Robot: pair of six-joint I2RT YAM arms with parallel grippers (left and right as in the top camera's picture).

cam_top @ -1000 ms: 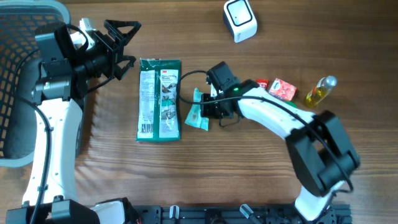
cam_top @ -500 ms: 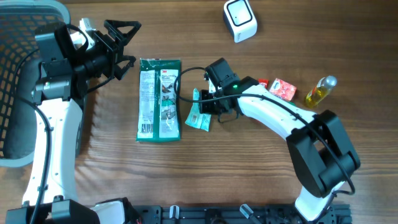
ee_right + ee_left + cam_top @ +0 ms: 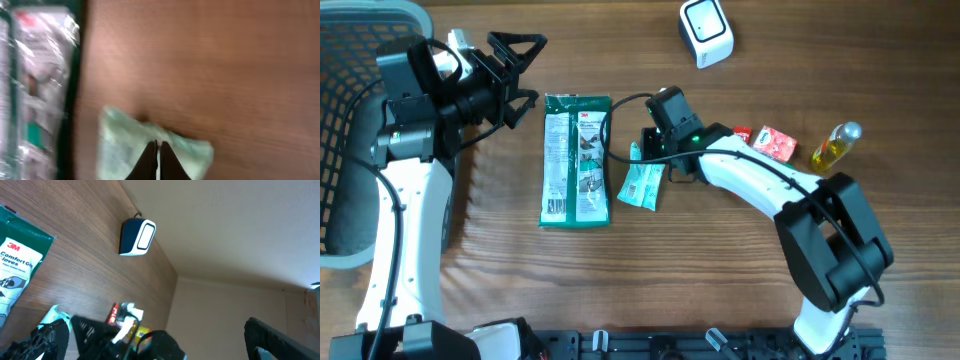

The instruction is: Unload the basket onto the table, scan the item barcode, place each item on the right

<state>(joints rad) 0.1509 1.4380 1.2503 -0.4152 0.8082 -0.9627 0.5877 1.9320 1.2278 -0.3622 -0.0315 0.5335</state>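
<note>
Packet on table, right gripper empty

Scanner: dk blue body, white face, on surface nr its far edge.
Green pkt: "3M Comfort" label, flat, cut off at frame left.
Small teal pkt: low in frame, partly hidden.
Red items: nr far edge, blurry.
R arm: black, btm centre.
L pincer: fingers spread wide, at btm corners.
</note>
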